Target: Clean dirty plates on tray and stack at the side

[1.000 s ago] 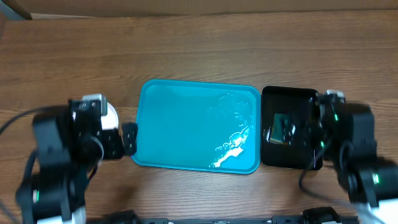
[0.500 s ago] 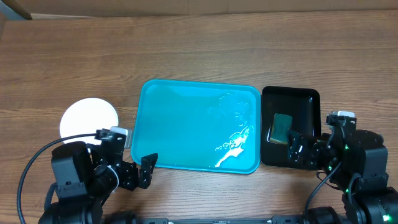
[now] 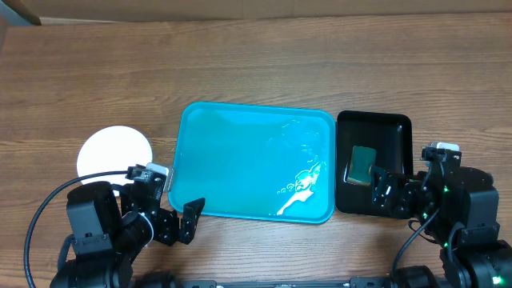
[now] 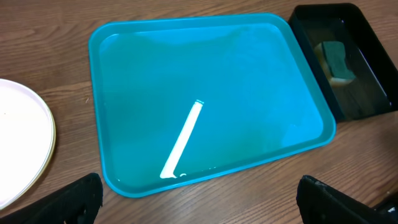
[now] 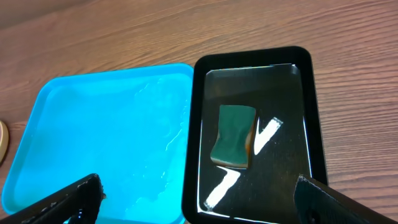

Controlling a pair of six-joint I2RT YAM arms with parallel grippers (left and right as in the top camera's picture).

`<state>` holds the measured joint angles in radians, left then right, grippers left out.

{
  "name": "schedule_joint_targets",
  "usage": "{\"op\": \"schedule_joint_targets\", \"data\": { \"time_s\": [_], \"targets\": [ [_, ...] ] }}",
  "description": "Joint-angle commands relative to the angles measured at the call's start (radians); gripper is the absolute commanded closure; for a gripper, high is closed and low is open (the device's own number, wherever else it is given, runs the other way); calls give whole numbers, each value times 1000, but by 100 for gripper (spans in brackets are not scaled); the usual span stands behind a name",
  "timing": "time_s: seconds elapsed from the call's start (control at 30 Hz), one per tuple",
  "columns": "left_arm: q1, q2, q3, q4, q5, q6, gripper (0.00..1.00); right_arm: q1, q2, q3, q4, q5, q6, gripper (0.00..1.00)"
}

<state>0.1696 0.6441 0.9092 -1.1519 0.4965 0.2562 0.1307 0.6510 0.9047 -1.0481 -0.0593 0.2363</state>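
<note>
The turquoise tray [image 3: 240, 160] lies mid-table, bare and wet, with nothing on it. It also shows in the left wrist view [image 4: 205, 81] and the right wrist view [image 5: 106, 124]. The plates [image 3: 114, 152] sit stacked on the table left of the tray. A clean white one is on top, and a pale yellow-green rim shows beneath it in the left wrist view [image 4: 22, 149]. My left gripper [image 3: 178, 222] is open and empty just off the tray's front left corner. My right gripper [image 3: 386, 192] is open and empty over the front edge of the black tray.
A smaller black tray [image 3: 400, 128] stands right of the turquoise one, holding water and a green sponge [image 3: 362, 164]. The sponge also shows in the right wrist view [image 5: 234, 135]. Bare wood table lies behind the trays.
Both arms have pulled back toward the table's front edge. The left arm has come off the plate stack, which now shows whole. Little has moved in the last half second.
</note>
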Motion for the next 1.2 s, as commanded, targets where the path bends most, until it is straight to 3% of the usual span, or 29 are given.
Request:
{"op": "schedule_joint_targets", "data": {
  "time_s": [0.0,0.63,0.83,1.17],
  "targets": [
    [-2,-4,-6,3,-24,29,0,-2,-1,-8,5,14,6,0],
    [-2,-4,-6,3,-36,28,0,-13,-16,-8,14,59,-4,0],
    [-2,-4,-6,3,-36,28,0,-66,-129,-67,188,70,-34,0],
    [-2,-4,-6,3,-36,28,0,-110,-429,-387,588,71,-118,0]
  ]
}}
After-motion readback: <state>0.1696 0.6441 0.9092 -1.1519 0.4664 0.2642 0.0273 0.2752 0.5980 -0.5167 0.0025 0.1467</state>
